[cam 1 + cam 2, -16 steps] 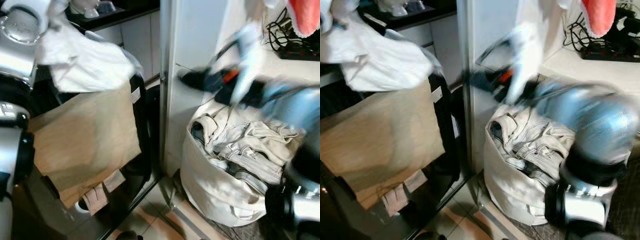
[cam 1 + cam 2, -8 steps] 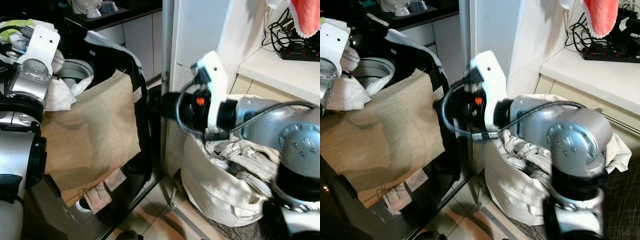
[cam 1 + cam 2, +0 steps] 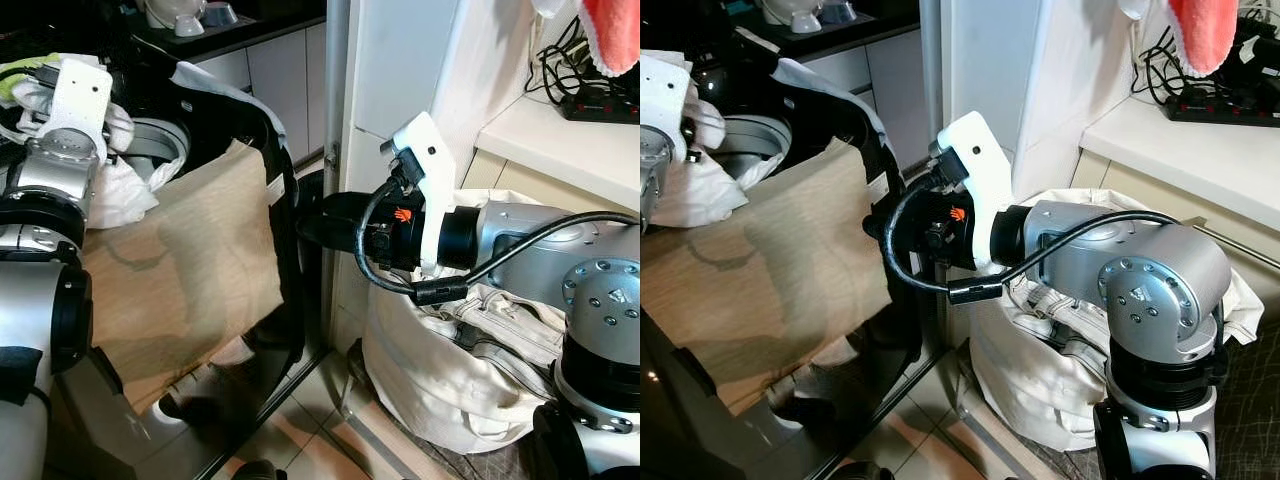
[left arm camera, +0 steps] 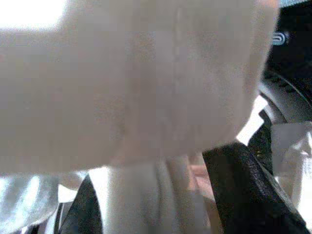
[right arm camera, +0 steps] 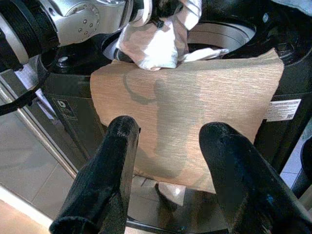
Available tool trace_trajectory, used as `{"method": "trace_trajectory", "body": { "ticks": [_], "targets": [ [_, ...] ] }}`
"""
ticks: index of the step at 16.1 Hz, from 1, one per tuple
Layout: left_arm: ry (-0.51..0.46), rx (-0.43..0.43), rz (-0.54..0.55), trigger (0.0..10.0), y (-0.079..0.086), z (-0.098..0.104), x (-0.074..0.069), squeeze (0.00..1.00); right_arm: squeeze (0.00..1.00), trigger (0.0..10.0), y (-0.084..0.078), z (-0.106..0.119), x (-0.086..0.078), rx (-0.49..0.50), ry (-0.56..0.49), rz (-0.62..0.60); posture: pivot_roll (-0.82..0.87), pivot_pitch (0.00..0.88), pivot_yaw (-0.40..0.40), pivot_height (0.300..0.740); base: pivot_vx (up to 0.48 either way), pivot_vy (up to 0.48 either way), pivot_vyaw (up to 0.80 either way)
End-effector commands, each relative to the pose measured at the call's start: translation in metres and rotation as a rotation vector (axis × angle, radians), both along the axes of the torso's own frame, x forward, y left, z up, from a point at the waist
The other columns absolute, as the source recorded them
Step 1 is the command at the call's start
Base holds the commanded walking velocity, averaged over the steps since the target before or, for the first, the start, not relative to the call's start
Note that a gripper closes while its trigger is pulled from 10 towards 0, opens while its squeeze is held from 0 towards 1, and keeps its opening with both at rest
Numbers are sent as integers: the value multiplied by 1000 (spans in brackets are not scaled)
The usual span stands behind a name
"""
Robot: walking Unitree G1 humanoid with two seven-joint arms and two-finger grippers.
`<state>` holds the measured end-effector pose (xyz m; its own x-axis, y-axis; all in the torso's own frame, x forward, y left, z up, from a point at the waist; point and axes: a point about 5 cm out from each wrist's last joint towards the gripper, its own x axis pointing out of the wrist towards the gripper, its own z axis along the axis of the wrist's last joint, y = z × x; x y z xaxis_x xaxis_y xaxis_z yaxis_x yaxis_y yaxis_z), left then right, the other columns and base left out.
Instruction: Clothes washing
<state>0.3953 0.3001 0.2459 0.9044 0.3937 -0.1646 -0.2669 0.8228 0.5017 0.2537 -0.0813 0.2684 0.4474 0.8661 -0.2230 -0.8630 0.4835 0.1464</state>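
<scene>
A white garment (image 3: pixel 125 190) hangs over the top-loading washer's drum opening (image 3: pixel 165 140), with my left gripper (image 3: pixel 115 125) open at it. The same white garment (image 4: pixel 136 97) covers most of the left wrist view. A tan cloth (image 3: pixel 185 270) is draped down the black front of the washer (image 3: pixel 285 300). My right gripper (image 5: pixel 170 126) is open and holds nothing. It reaches across from the laundry bag side, and its black fingers (image 3: pixel 318 220) point at the washer's right edge and the tan cloth (image 5: pixel 195 112).
A white laundry bag (image 3: pixel 430 385) holding beige garments (image 3: pixel 500 320) stands on the floor right of the washer. A white cabinet panel (image 3: pixel 400 70) rises between them. A counter (image 3: pixel 560 140) with black cables and a red cloth (image 3: pixel 610 30) sits at upper right.
My right arm has swung from above the laundry bag over to the washer. My left gripper has lowered the white garment to the drum opening. The tan cloth has not moved.
</scene>
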Motion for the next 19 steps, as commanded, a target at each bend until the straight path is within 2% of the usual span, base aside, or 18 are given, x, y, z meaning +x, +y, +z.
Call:
{"method": "trace_trajectory", "body": {
  "ticks": [1, 4, 5, 6, 7, 9, 10, 12, 13, 14, 15, 16, 17, 18, 19],
  "targets": [
    [1, 1, -16, 10000, -3, 5, 2, 1000, 0, 10000, -2, 0, 1, 2, -1, -15, -31, 0, 61, 740, 0, 0, 0],
    [44, -17, -59, 10000, -9, -2, 3, 1000, 0, 10000, -3, -2, 3, -8, 2, -27, -30, 0, 63, 740, 0, 0, 0],
    [156, -21, -100, 10000, -11, -15, 1, 1000, 0, 10000, -3, -3, 4, -17, 3, -33, -31, 0, 66, 740, 0, 0, 0],
    [260, 12, -113, 10000, -11, -24, -2, 957, 0, 10000, -4, -3, 4, -18, 2, -37, -31, 0, 66, 740, 0, 0, 0],
    [331, 27, -116, 10000, -9, -30, -4, 0, 0, 10000, -5, -2, 5, -17, 0, -45, -34, 0, 70, 740, 0, 0, 0],
    [241, -22, -121, 10000, -10, -17, -1, 0, 0, 10000, -8, 0, 6, -16, -2, -63, -34, 0, 71, 740, 0, 0, 0],
    [224, -13, -124, 10000, -8, -7, 0, 0, 0, 10000, -11, -1, 7, -18, 2, -74, -33, 0, 72, 740, 0, 0, 0],
    [304, 91, -173, 10000, -3, 2, -2, 0, 0, 10000, -14, -2, 10, -25, 8, -93, -33, 0, 72, 740, 0, 0, 0],
    [310, 91, -196, 10000, -2, 4, -3, 0, 0, 10000, -16, -2, 12, -28, 9, -111, -28, 0, 73, 740, 0, 0, 0],
    [276, 20, -236, 10000, -5, 8, -1, 0, 0, 10000, -20, -2, 15, -28, 12, -140, -28, 0, 73, 740, 0, 0, 0],
    [233, -44, -271, 10000, -9, 13, 0, 0, 0, 10000, -25, -1, 21, -20, 11, -196, -25, 0, 71, 740, 0, 0, 0],
    [122, 38, -237, 10000, -4, 29, 2, 0, 0, 10000, -37, 2, 33, -5, 3, -316, -23, 0, 70, 740, 0, 0, 0],
    [-47, 55, -245, 10000, -6, 53, 4, 0, 0, 10000, -53, 2, 46, -5, -19, -457, -20, 0, 65, 740, 0, 0, 0],
    [-139, 41, -328, 10000, -19, 64, 7, 0, 0, 10000, -66, 1, 54, -39, -59, -561, -20, 0, 63, 740, 0, 0, 0],
    [-160, 12, -370, 10000, -25, 66, 8, 0, 0, 10000, -72, -1, 58, -70, -87, -608, -19, 0, 62, 740, 0, 0, 0]
  ]
}}
